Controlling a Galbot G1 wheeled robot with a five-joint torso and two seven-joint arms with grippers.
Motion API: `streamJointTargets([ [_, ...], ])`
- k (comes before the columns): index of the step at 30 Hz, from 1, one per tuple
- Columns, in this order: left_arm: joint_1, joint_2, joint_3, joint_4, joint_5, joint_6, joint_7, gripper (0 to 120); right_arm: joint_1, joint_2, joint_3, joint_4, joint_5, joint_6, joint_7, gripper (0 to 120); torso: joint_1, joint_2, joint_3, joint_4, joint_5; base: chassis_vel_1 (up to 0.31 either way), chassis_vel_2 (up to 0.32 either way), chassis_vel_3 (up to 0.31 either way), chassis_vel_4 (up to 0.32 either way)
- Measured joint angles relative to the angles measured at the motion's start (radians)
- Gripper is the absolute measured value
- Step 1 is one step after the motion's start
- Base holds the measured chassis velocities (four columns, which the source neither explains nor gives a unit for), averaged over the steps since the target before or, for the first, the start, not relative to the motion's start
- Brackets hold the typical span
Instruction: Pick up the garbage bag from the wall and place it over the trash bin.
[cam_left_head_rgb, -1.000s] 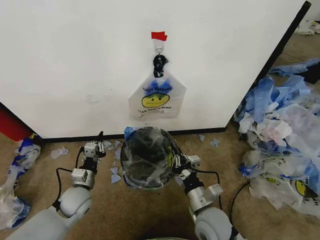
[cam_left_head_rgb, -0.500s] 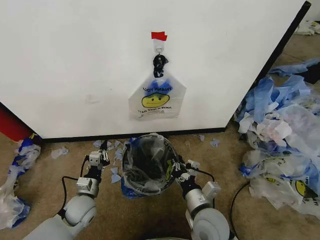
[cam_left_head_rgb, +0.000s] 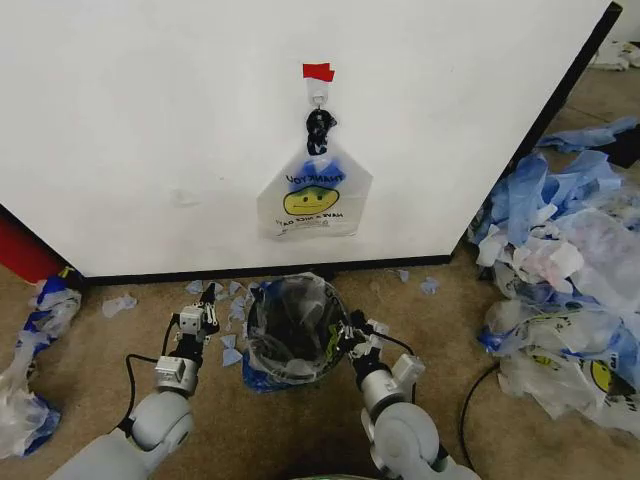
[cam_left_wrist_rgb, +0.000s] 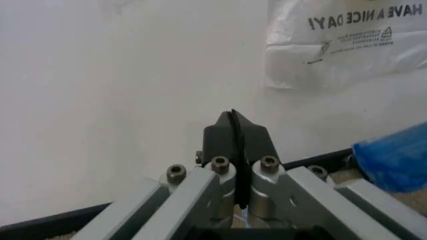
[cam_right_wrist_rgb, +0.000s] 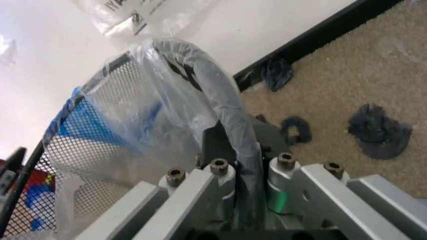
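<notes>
Mesh bin (cam_left_head_rgb: 290, 330) rim pinched by right hand (cam_left_head_rgb: 345, 337).

The trash bin (cam_right_wrist_rgb: 100, 150) is cut off by the right wrist view's edge.

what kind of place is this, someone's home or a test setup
Most likely a staged test area, not a home: a bare white wall panel holds one taped hook with a bag, a mesh trash bin stands on brown carpet, and heaps of used bags lie alongside.
</notes>
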Motion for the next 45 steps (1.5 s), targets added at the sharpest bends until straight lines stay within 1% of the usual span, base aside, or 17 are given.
streamJointTargets([
  [8, 0.009, -0.001, -0.002, -0.001, 0.0, -0.008, 0.004, 0, -0.005, 0.003, 0.002, -0.022, -0.019, -0.001, -0.023, 0, 0.0, 0.0, 0.0, 0.0001, 0.0, 0.0, 0.0, 0.0, 0.0],
  [10, 0.013, 0.002, -0.004, -0.005, 0.0, -0.01, 0.005, 0, -0.007, 0.005, 0.003, -0.022, -0.029, -0.004, -0.023, 4, 0.0, 0.0, 0.0, 0.0001, 0.0, 0.0, 0.0, 0.0, 0.0],
  [11, 0.015, 0.003, -0.005, -0.007, 0.0, -0.01, 0.005, 0, -0.007, 0.007, 0.003, -0.022, -0.035, -0.004, -0.023, 9, 0.0, 0.0, 0.0, 0.0001, 0.0001, 0.0, 0.0, 0.0, 0.0],
  [13, 0.016, 0.003, -0.005, -0.009, 0.0, -0.011, 0.005, 0, -0.007, 0.008, 0.003, -0.022, -0.039, -0.004, -0.02, 12, 0.0, 0.0, 0.0, 0.0001, 0.0001, 0.0, 0.0, 0.0, 0.0],
  [16, 0.018, 0.004, -0.006, -0.015, 0.0, -0.013, 0.005, 0, -0.012, 0.012, 0.003, -0.021, -0.051, -0.005, -0.014, 27, 0.0, 0.0, 0.0, 0.0001, 0.0001, 0.0, 0.0, 0.0, 0.0],
  [19, 0.02, 0.005, -0.006, -0.021, 0.0, -0.013, 0.005, 0, -0.017, 0.013, 0.003, -0.019, -0.059, -0.005, -0.013, 38, 0.0, 0.0, 0.0, 0.0, 0.0001, 0.0, 0.0, 0.0, 0.0],
  [20, 0.02, 0.005, -0.006, -0.021, 0.0, -0.013, 0.005, 0, -0.017, 0.013, 0.003, -0.019, -0.059, -0.005, -0.013, 38, 0.0, 0.0, 0.0, 0.0, 0.0001, 0.0, 0.0, 0.0, 0.0],
  [22, 0.023, 0.005, -0.006, -0.023, 0.001, -0.015, 0.006, 0, -0.018, 0.014, 0.003, -0.016, -0.065, -0.004, -0.012, 45, 0.0, 0.0, 0.0, 0.0001, 0.0001, 0.0, 0.0, 0.0, 0.0],
  [23, 0.025, 0.005, -0.007, -0.024, 0.001, -0.015, 0.006, 0, -0.019, 0.014, 0.003, -0.015, -0.068, -0.004, -0.011, 52, 0.0, 0.0, 0.0, 0.0001, 0.0, 0.0, 0.0, 0.0, 0.0],
  [24, 0.026, 0.005, -0.007, -0.025, 0.001, -0.016, 0.006, 0, -0.02, 0.015, 0.003, -0.014, -0.069, -0.004, -0.011, 53, 0.0, 0.0, 0.0, 0.0001, 0.0001, 0.0, 0.0, 0.0, 0.0],
  [27, 0.031, 0.006, -0.008, -0.029, 0.003, -0.018, 0.007, 0, -0.025, 0.016, 0.003, -0.004, -0.081, -0.004, -0.007, 68, 0.0, 0.0, 0.0, 0.0001, 0.0, 0.0, 0.0, 0.0, 0.0],
  [28, 0.031, 0.006, -0.008, -0.029, 0.003, -0.018, 0.007, 0, -0.025, 0.016, 0.003, -0.004, -0.081, -0.004, -0.007, 68, 0.0, 0.0, 0.0, 0.0001, 0.0, 0.0, 0.0, 0.0, 0.0],
  [31, 0.035, 0.006, -0.009, -0.036, 0.003, -0.019, 0.007, 0, -0.037, 0.011, -0.001, 0.023, -0.11, -0.004, -0.002, 81, 0.0, 0.0, 0.0, 0.0001, 0.0001, 0.0, 0.0, 0.0, 0.0],
  [32, 0.035, 0.006, -0.009, -0.037, 0.003, -0.019, 0.007, 0, -0.04, 0.01, -0.002, 0.028, -0.118, -0.004, -0.001, 82, 0.0, 0.0, 0.0, 0.0001, 0.0, 0.0, 0.0, 0.0, 0.0],
  [34, 0.036, 0.007, -0.01, -0.044, 0.003, -0.019, 0.007, 0, -0.049, 0.0, -0.002, 0.05, -0.156, -0.002, 0.011, 94, 0.0, 0.0, 0.0, 0.0001, 0.0001, 0.0, 0.0, 0.0, 0.0],
  [38, 0.036, 0.007, -0.01, -0.052, 0.001, -0.019, 0.007, 0, -0.059, -0.014, 0.0, 0.069, -0.222, 0.009, 0.013, 99, 0.0, 0.0, 0.0, 0.0001, 0.0001, 0.0, 0.0, 0.0, 0.0],
  [45, 0.031, 0.006, -0.02, -0.071, -0.044, -0.026, 0.025, 0, -0.092, -0.055, 0.021, 0.082, -0.451, 0.1, -0.042, 100, 0.0, 0.0, 0.0, 0.0001, 0.0002, 0.0, 0.0, 0.0, 0.0],
])
